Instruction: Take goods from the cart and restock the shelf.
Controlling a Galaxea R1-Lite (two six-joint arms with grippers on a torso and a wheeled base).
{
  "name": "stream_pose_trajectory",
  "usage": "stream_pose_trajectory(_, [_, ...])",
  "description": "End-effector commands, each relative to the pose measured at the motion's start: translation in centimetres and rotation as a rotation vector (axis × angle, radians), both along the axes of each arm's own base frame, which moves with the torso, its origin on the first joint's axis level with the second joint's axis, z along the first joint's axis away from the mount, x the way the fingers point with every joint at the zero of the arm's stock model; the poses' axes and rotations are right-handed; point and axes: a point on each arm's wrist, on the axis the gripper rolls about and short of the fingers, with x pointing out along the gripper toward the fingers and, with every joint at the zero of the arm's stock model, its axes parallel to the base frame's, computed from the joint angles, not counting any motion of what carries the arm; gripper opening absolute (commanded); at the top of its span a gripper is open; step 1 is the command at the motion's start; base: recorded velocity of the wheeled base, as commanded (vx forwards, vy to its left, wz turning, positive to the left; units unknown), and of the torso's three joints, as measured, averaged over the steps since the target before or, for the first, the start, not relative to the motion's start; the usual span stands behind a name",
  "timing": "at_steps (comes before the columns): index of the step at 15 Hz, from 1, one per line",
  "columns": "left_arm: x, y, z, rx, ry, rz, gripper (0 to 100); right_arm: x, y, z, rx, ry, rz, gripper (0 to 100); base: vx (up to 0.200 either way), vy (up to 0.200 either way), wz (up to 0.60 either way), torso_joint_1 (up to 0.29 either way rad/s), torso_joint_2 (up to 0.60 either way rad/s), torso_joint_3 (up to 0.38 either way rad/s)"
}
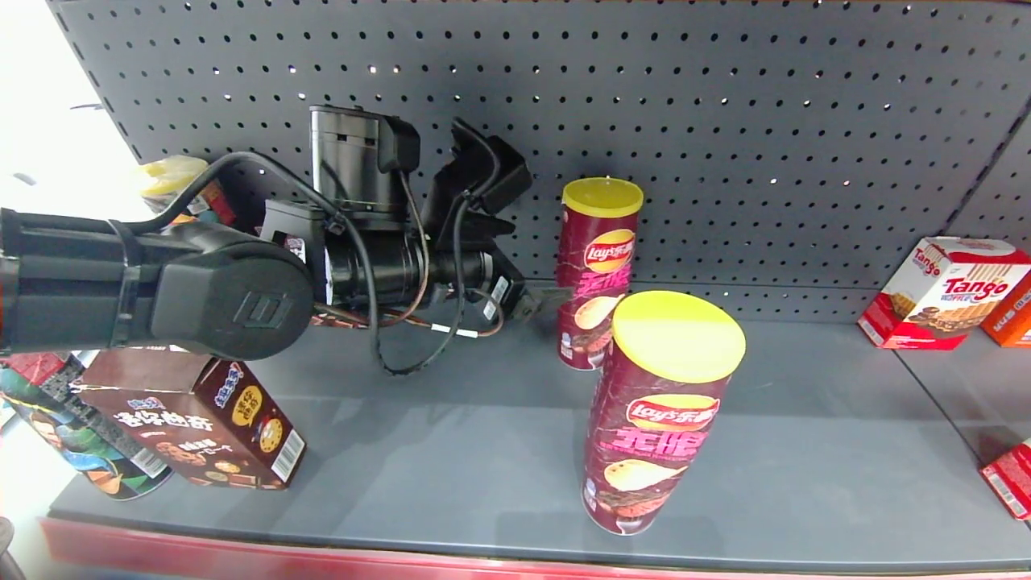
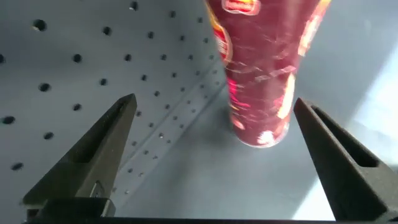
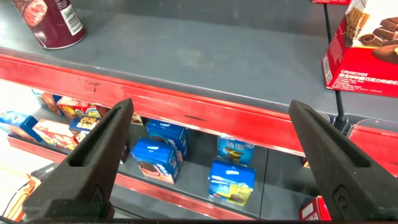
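Standing nearest on the grey metal shelf, a maroon yellow-lidded cardboard crisp tube sits off to one side of the left gripper, whose fingers are spread. Just ahead of them, a second maroon yellow-lidded tube stands upright by the perforated grey back panel. I judge a straight, level retreat safest, brushing neither tube.

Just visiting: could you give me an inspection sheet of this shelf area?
Surface: grey shelf, red front edge.
Job's things: rear chip can upright near the pegboard; front chip can upright, nearer the edge.
Clutter: brown cookie box left, wafer box right.
Grippers: left gripper open, facing the rear chip can, not gripping; right gripper open.
Cables: black cable loops beneath the left arm.
Surroundings: blue boxes on a lower shelf.
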Motion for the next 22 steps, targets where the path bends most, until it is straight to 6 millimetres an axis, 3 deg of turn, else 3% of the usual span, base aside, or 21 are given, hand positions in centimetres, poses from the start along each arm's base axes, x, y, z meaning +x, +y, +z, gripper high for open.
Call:
stream_pose_trajectory(1, [0.8, -0.5, -0.5, 0.002, 0.004, 0.004, 100, 0.0, 0.0, 0.0, 0.0, 0.001, 0.0, 100, 0.0, 0.0, 0.0, 0.0, 0.0, 0.0])
stream_pose_trajectory(5, [1.8, -1.0, -0.4, -0.003, -0.007, 0.037, 100, 0.0, 0.0, 0.0, 0.0, 0.001, 0.0, 100, 0.0, 0.0, 0.0, 0.0, 0.0, 0.0])
stream_pose_trajectory(12, [1.0, -0.6, -0.4, -0.015, -0.031, 0.028, 100, 0.0, 0.0, 0.0, 0.0, 0.001, 0.0, 100, 0.0, 0.0, 0.0, 0.0, 0.0, 0.0])
stream_pose_trajectory(18, [-2.4, 1.4, 2.9, -0.072, -0.067, 0.012, 100, 0.0, 0.0, 0.0, 0.0, 0.001, 0.0, 100, 0.0, 0.0, 0.0, 0.0, 0.0, 0.0])
stream_pose_trajectory(20, [-5.2, 2.8, 4.9, -0.134, -0.073, 0.014, 100, 0.0, 0.0, 0.0, 0.0, 0.001, 0.0, 100, 0.0, 0.0, 0.0, 0.0, 0.0, 0.0])
stream_pose_trajectory(22, [-7.3, 3.8, 5.4, -0.15, -0.076, 0.022, 100, 0.0, 0.0, 0.0, 0.0, 0.001, 0.0, 100, 0.0, 0.0, 0.0, 0.0, 0.0, 0.0])
